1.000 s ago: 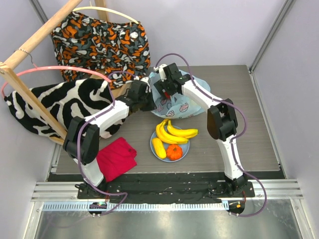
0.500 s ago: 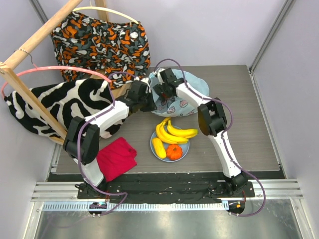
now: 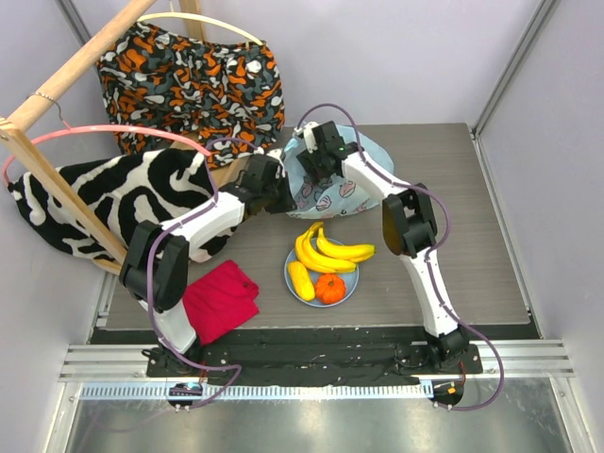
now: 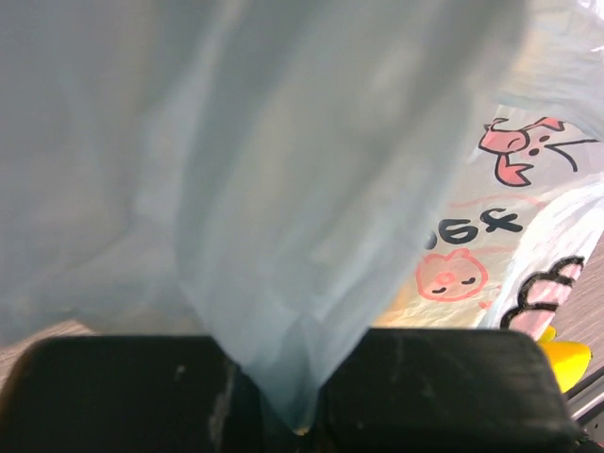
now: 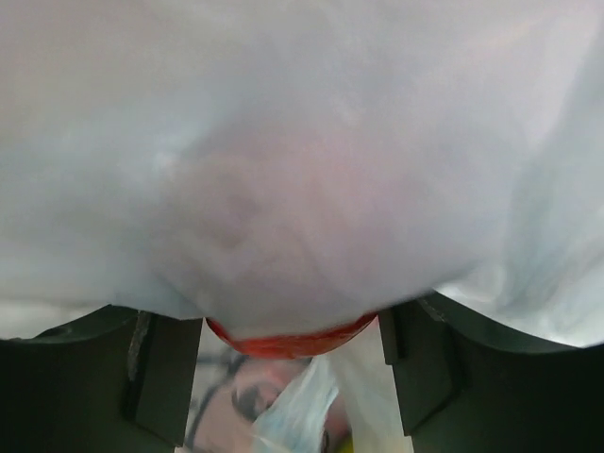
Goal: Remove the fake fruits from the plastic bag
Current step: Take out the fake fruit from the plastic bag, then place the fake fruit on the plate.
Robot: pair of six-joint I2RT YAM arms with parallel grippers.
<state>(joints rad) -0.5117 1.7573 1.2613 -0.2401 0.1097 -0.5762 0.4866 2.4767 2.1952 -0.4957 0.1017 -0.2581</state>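
Observation:
The light-blue plastic bag (image 3: 345, 187) lies at the table's far middle. My left gripper (image 3: 279, 193) is shut on its left edge; in the left wrist view the film (image 4: 283, 236) runs down into the closed jaws of that gripper (image 4: 293, 411). My right gripper (image 3: 316, 162) is at the bag's top. In the right wrist view its fingers (image 5: 160, 377) hold a red round fruit (image 5: 288, 342) between them, mostly veiled by bag film. A banana bunch (image 3: 330, 250), an oblong yellow piece (image 3: 300, 279) and a ribbed orange fruit (image 3: 329, 288) lie on the blue plate (image 3: 352, 280). The green fruit is hidden.
A red cloth (image 3: 219, 297) lies near the left arm's base. A zebra-print cloth (image 3: 113, 193) and an orange-patterned cloth (image 3: 189, 80) hang on a wooden rack (image 3: 57, 85) at the far left. Walls close in the table on both sides.
My right gripper dipped down-left into the bag, then drew back towards the far side. The bag's top edge shifted with it. The left arm held still.

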